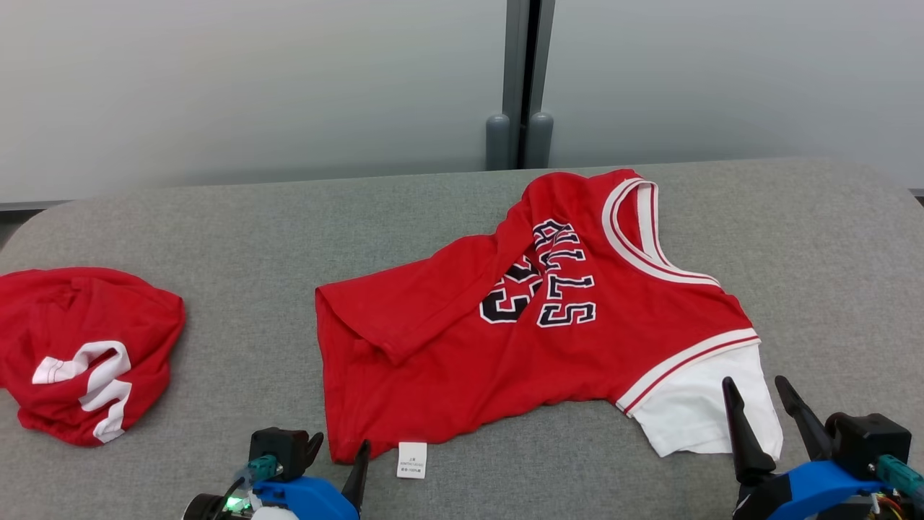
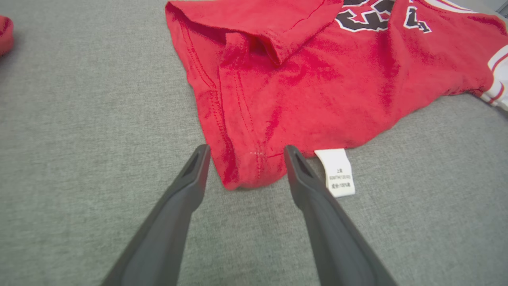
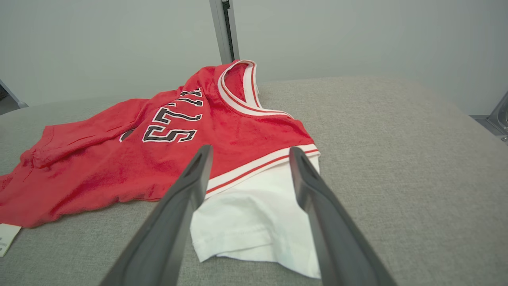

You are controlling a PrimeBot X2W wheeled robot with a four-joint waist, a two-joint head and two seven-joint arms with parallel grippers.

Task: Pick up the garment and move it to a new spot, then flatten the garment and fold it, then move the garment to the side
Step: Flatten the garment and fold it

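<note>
Grey wall [image 1: 253, 87] out back, with a darker post [image 1: 520, 79] splitting it, and below that the grey fabric table [image 1: 216, 238] takes up most of my head view.

Biggest thing on it is the jersey [image 1: 447, 347]. It's red, lying right of centre, collar toward the far edge and hem toward my left. It's not flat at all: one flap is folded over across the dark lettering, so part of the print is covered. The white sleeve [image 1: 693, 412] sticks out at the near right, past the red-and-white striped trim.

Way off on the left, well apart from the jersey, sits a red bundle [image 1: 79, 339] with some white print on it, all scrunched up.

Both arms are down at the near edge. Right gripper [image 1: 754, 381] has its fingers spread wide, and on the wrist cam they frame the sleeve on either side. Can't tell if they touch the cloth. Left gripper [image 1: 341, 442] is spread wide too, and from its wrist cam the near hem corner [image 2: 242, 174] sits right between the fingertips. Nothing is pinched on either side.

Smallest bit: a white tag [image 1: 411, 459] pokes out from under the hem onto the table, just beside the left gripper's inner finger.
</note>
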